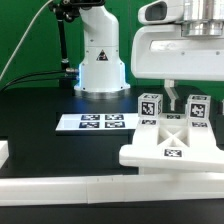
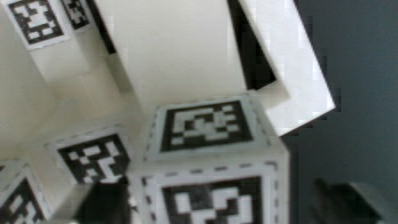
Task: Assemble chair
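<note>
The partly built white chair (image 1: 172, 148) lies at the exterior view's right: a flat slab with square legs standing up from it, each with a black-and-white tag. One leg (image 1: 148, 104) is to the left, another (image 1: 197, 108) to the right. My gripper (image 1: 185, 98) hangs right above these legs. In the wrist view my gripper (image 2: 222, 205) straddles a tagged leg (image 2: 214, 150). The dark fingers (image 2: 107, 200) stand on either side of it with a gap on each side, so it is open. More white chair parts (image 2: 267, 60) show beyond the leg.
The marker board (image 1: 95, 121) lies flat on the black table left of the chair. The robot base (image 1: 100, 60) stands at the back. A low white rim wall (image 1: 70, 186) runs along the front edge.
</note>
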